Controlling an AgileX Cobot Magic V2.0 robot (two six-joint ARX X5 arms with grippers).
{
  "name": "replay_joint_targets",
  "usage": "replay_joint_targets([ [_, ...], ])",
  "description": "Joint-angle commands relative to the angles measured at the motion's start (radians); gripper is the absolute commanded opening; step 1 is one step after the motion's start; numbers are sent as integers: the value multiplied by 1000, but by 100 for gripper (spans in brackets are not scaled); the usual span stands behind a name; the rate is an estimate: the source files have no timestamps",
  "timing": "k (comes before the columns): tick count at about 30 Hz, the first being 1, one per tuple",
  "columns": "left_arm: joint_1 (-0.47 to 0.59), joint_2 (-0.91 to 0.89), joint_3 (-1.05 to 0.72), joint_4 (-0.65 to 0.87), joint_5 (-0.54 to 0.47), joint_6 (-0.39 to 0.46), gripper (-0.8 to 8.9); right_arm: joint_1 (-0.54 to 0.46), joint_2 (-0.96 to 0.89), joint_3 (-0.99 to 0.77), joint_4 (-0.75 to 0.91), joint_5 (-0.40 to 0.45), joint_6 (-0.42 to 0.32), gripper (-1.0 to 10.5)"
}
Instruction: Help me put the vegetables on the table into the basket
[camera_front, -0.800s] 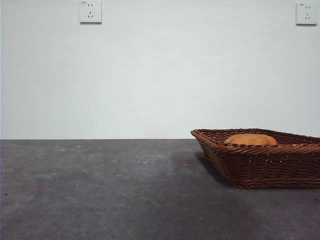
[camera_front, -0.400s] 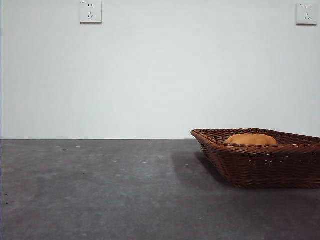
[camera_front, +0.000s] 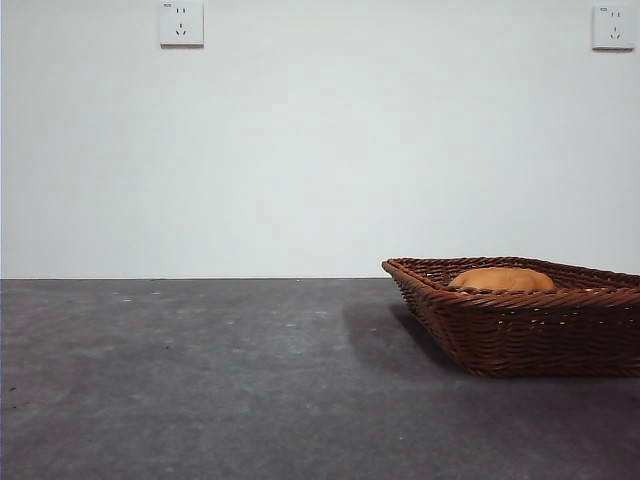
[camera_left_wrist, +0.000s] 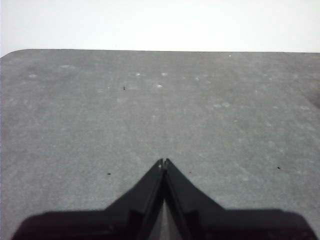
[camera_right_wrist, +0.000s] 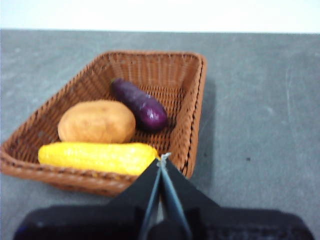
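Now the left gripper (camera_left_wrist: 163, 162) hangs above bare table (camera_left_wrist: 90, 115), its 2 black jaws pressed together to a point with nothing between them. Only the grey mottled surface with pale specks lies under it in the left wrist view.

Across the front view, the left and middle of the table (camera_front: 200, 380) stretch dark and flat, below a white wall (camera_front: 320, 160) with 2 sockets, 1 (camera_front: 181, 23) high on the left and 1 (camera_front: 612, 27) at the far right. The basket (camera_front: 520, 330) stands on the table at the right side, its far end cut off by the picture's edge. Over its braided rim only the rounded top of the potato (camera_front: 500, 279) shows. No arm is visible in this view.

From the right wrist view, all 3 vegetables lie inside the basket (camera_right_wrist: 192, 100). The corn cob (camera_right_wrist: 97, 157) lies along the wall nearest the camera, the potato (camera_right_wrist: 96, 121) sits just beyond it and appears to touch it, and the eggplant (camera_right_wrist: 139, 105) lies slanted beside the potato toward the basket's middle. The right gripper (camera_right_wrist: 162, 159) hovers above the basket's near rim by the end of the corn cob, jaws closed together and holding nothing.
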Motion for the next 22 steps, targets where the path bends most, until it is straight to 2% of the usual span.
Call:
replay_joint_targets([
  [1,3,1,-11,7,1,-6,-4,8,-3,-13,8,21,23,2],
  [22,3,4,-11,7,1,-6,-4,8,-2,-13,6,24,24,1],
])
